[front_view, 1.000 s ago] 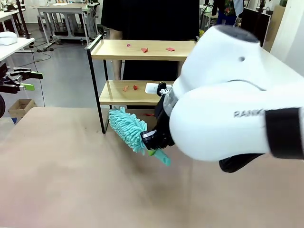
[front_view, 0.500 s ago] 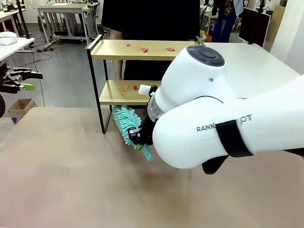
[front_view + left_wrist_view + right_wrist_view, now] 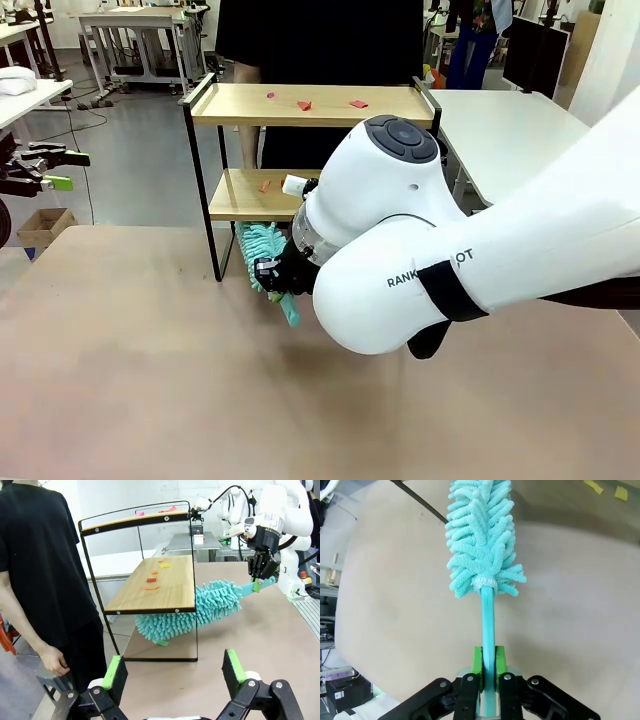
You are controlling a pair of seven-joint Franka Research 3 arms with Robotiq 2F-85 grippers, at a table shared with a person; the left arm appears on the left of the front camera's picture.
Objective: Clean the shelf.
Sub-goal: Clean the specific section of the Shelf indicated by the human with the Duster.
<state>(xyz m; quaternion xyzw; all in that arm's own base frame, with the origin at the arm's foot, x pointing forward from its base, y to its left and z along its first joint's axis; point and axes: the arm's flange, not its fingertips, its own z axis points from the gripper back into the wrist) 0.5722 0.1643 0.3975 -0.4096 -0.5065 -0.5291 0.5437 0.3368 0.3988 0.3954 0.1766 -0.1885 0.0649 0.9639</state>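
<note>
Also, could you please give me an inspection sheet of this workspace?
Surface: tan table, shelf standing at its far edge.
Job's things: shelf with two wooden boards; teal duster, head under the lower board.
Clutter: small coloured scraps on both boards.
End effectors: left end effector open, empty; right end effector shut on the duster's handle.
Cables: thin cable hanging at far left.
Surroundings: person in black behind the shelf; cardboard box on the floor.

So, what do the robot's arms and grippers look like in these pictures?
The right arm is white and rounded, with a dark grey round cap, a black band and grey lettering. The right gripper and the left gripper are black, each with two fingers carrying green pads.
</note>
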